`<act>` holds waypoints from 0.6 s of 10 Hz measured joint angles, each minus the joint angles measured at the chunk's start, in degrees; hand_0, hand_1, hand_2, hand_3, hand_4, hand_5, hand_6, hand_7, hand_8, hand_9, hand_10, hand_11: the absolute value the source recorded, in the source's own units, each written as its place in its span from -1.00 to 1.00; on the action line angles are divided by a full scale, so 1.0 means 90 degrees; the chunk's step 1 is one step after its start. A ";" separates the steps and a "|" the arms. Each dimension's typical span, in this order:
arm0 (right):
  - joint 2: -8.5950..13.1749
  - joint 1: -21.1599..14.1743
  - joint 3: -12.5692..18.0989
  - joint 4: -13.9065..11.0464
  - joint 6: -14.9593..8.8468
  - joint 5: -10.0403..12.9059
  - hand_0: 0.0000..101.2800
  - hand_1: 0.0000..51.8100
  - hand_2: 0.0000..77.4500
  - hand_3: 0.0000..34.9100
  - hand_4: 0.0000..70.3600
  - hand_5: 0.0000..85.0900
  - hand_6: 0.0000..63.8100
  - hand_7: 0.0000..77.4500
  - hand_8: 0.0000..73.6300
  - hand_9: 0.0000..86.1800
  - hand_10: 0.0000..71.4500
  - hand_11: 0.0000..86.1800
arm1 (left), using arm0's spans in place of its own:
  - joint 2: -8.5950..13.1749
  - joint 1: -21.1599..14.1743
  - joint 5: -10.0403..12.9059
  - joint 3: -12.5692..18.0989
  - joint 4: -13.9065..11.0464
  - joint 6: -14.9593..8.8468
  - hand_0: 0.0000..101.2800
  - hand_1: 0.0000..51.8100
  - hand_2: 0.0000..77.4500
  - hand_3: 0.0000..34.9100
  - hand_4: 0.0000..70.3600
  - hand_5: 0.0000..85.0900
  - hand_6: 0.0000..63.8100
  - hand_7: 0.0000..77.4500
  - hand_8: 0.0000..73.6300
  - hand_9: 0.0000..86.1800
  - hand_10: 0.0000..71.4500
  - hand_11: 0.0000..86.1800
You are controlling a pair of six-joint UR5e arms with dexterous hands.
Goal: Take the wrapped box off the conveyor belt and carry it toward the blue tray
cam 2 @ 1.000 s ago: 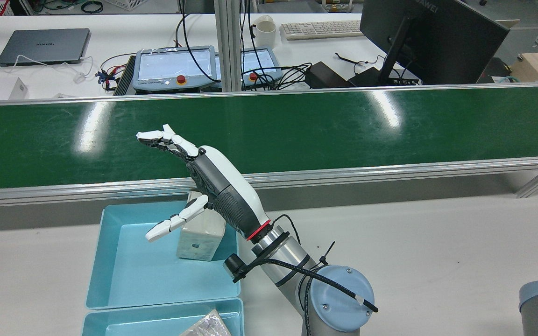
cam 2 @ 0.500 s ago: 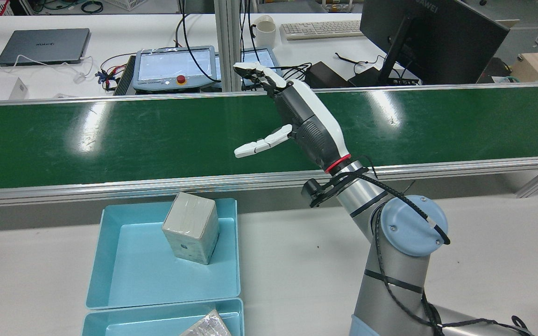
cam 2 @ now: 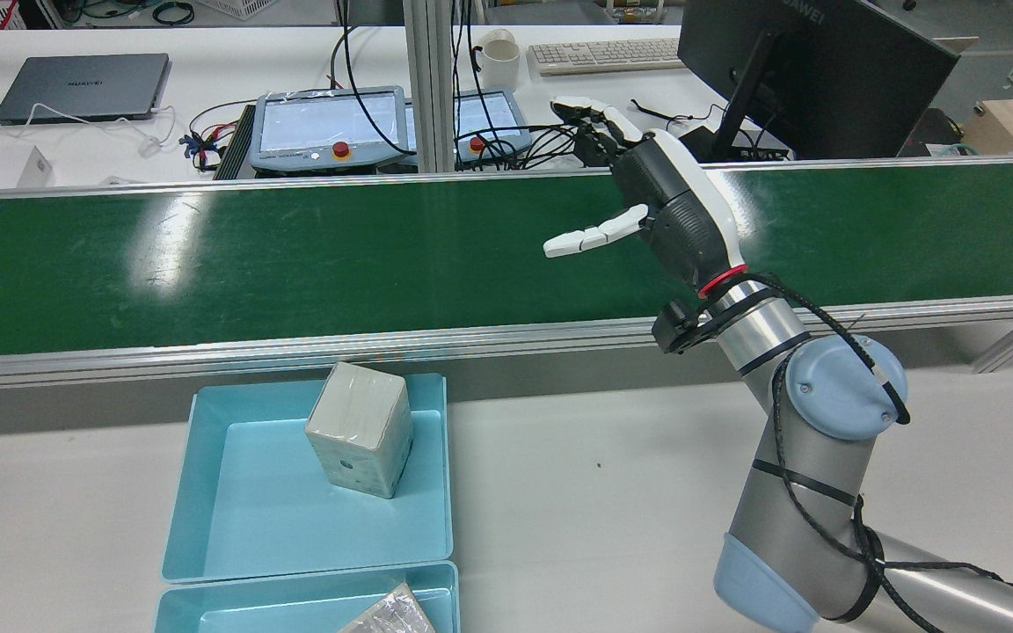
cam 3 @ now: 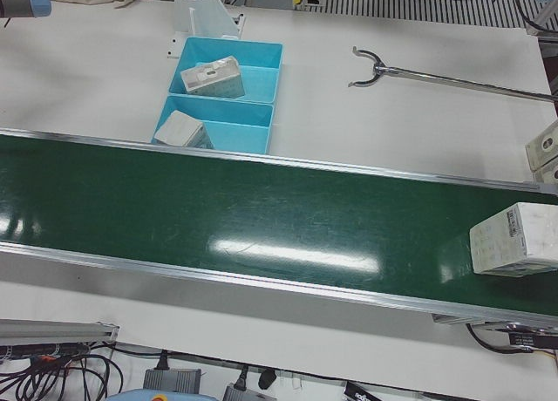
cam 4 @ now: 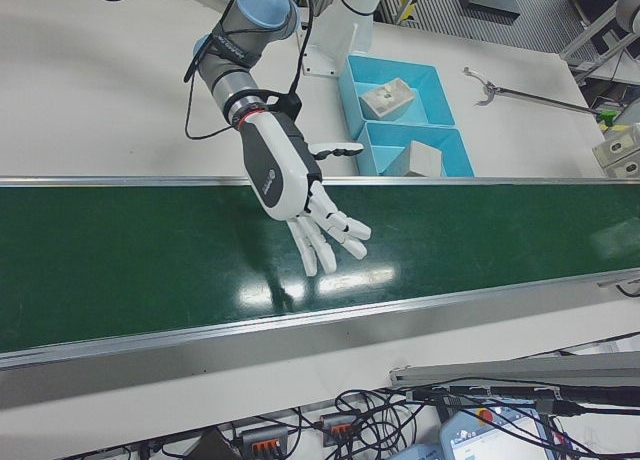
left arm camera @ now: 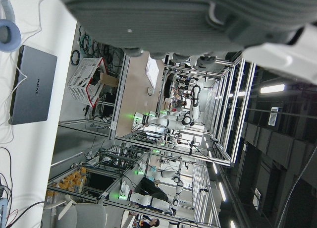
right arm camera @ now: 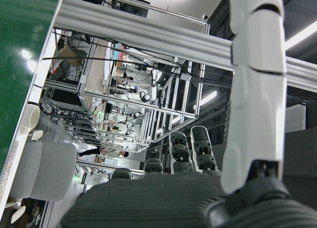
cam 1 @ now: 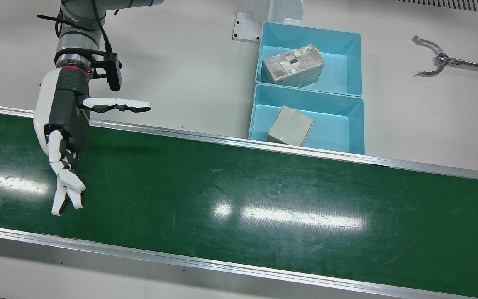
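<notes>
A white wrapped box point(cam 3: 514, 238) lies on the green conveyor belt point(cam 3: 261, 218) at its far right end in the left-front view. My right hand point(cam 2: 647, 189) is open and empty and hovers above the belt point(cam 1: 222, 187), far from that box; it also shows in the front view point(cam 1: 62, 137) and the right-front view point(cam 4: 300, 190). Two blue trays sit side by side next to the belt. The tray nearest the belt point(cam 1: 338, 137) holds a wrapped box point(cam 1: 291, 125); the other tray point(cam 1: 347, 54) holds another point(cam 1: 293, 65). My left hand point(left arm camera: 173, 15) shows only in its own view, holding nothing.
A metal grabber tool point(cam 1: 434, 62) lies on the white table beyond the trays. Aluminium rails point(cam 2: 471, 338) edge the belt. Behind the belt stand teach pendants point(cam 2: 331, 132), a monitor point(cam 2: 805, 70) and a laptop point(cam 2: 84, 83).
My right hand has left the box in the tray, swung to the right in the rear view, and is now over the belt. The box in the tray has turned and shifted slightly.
</notes>
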 joint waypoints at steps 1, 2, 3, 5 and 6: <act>-0.0038 0.0126 -0.0074 -0.0006 0.0065 -0.0004 -0.04 -0.37 -0.76 -0.60 -0.97 -0.45 -0.85 -0.90 -0.99 -0.97 -1.00 -0.97 | 0.0000 0.0000 0.0000 0.0000 0.0000 0.0000 -1.00 -1.00 -0.99 -1.00 -1.00 -0.97 -1.00 -0.99 -0.99 -1.00 -0.98 -0.99; -0.0032 0.0227 -0.0188 -0.0072 0.0108 -0.0133 -0.04 -0.43 -0.76 -0.51 -0.97 -0.45 -0.88 -0.90 -0.94 -0.96 -1.00 -0.97 | 0.0000 0.0000 0.0000 0.0000 0.0000 0.0000 -1.00 -1.00 -0.99 -1.00 -1.00 -0.97 -1.00 -0.99 -0.99 -1.00 -0.98 -0.99; 0.0174 0.0410 -0.0400 -0.0240 0.0168 -0.0464 -0.04 -0.43 -0.76 -0.51 -0.97 -0.45 -0.88 -0.90 -0.94 -0.96 -1.00 -0.97 | 0.0000 0.0000 0.0000 0.0000 0.0000 0.0000 -1.00 -1.00 -0.99 -1.00 -1.00 -0.99 -1.00 -0.99 -0.99 -1.00 -1.00 -0.99; 0.0791 0.0771 -0.0896 -0.0696 0.0342 -0.1252 -0.04 -0.39 -0.77 -0.40 -0.97 -0.45 -0.88 -0.90 -0.94 -0.96 -1.00 -0.97 | 0.0000 0.0000 0.0000 0.0000 0.0000 0.0000 -1.00 -1.00 -0.99 -1.00 -1.00 -0.97 -1.00 -0.99 -0.99 -0.99 -0.98 -0.99; 0.0941 0.0854 -0.1023 -0.0804 0.0432 -0.1442 0.08 -0.24 -0.87 0.17 -0.98 -0.41 -0.91 -0.90 -0.97 -0.96 -1.00 -0.97 | 0.0000 0.0000 0.0000 0.0000 0.0000 0.0000 -1.00 -1.00 -0.99 -1.00 -1.00 -0.97 -1.00 -1.00 -0.99 -1.00 -0.98 -0.99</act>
